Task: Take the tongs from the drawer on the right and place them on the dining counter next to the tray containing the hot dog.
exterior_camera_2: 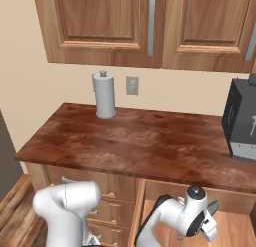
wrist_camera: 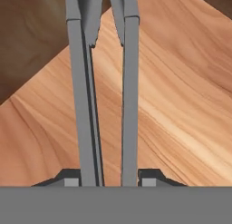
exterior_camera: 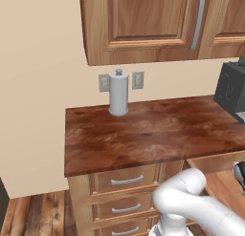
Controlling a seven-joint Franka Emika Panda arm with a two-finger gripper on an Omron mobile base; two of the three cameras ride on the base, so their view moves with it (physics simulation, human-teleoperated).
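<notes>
- In the hand view we see the tongs point(wrist_camera: 106, 96), two long flat grey arms that run from the bottom of the picture up to the top.
- Our gripper point(wrist_camera: 108, 177) is clenched on the tongs: one small dark fingertip point(wrist_camera: 69, 177) presses the left arm and the other presses the right arm from the outside.
- The two arms of the tongs stand close together with a thin gap between them, and we can see little teeth on their edges near the top.
- Behind the tongs we see the light wood of the drawer point(wrist_camera: 181, 105), and a darker brown part shows in the top left corner.
- We cannot tell if the tongs touch the drawer floor or hang a bit above it.
- In the right base view our arm bends down low into the open drawer point(exterior_camera_2: 235, 226), which sticks out under the worktop point(exterior_camera_2: 135, 141).
- A grey paper towel roll point(exterior_camera_2: 105, 97) stands upright at the back of the worktop, near the wall.
- A dark box-like machine point(exterior_camera_2: 242, 123) sits on the right end of the worktop.
- Wooden cupboards point(exterior_camera_2: 125, 26) with silver handles hang on the wall above.
- To the left of the open drawer are smaller drawer fronts point(exterior_camera: 127, 181) with curved silver handles.
</notes>
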